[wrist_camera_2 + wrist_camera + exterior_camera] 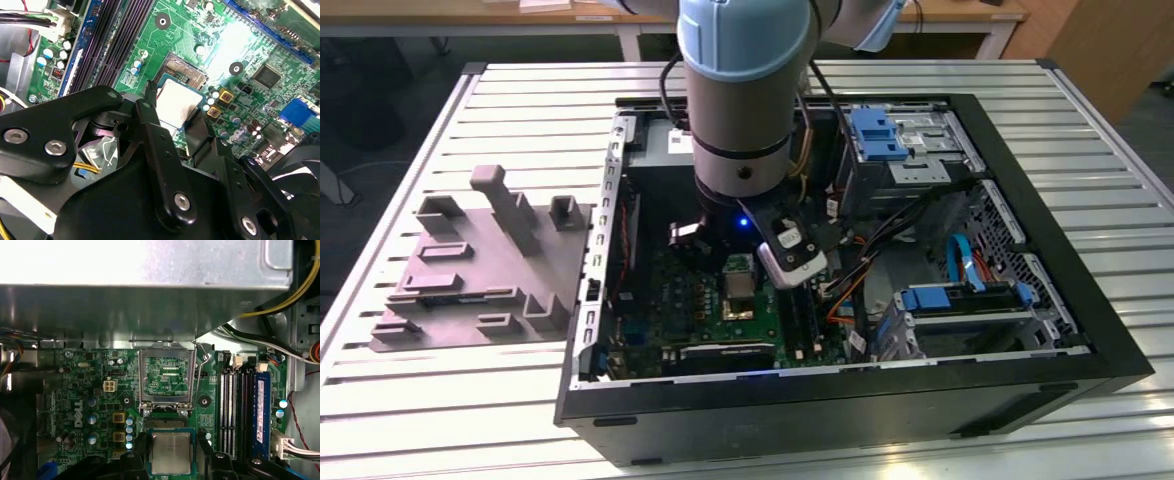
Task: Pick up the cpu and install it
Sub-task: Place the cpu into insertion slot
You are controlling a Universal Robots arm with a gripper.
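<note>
While the arm [740, 110] hung inside the one open computer case [854, 412], the gripper [173, 106] was closed on the cpu [181, 100], its two black fingers [152, 125] pressed to opposite edges of the chip. The single cpu sat low over the motherboard [220, 22], just beside the open socket [186, 70] and overlapping its near edge; whether it touched the board was hard to tell. The fingers hid its near corner in the second wrist view, and in the first wrist view the cpu [171, 452] was cut off at one edge. There the one load plate [166, 375] stood raised. One grey fixture [480, 270] lay on the table [427, 420] beside the case.
</note>
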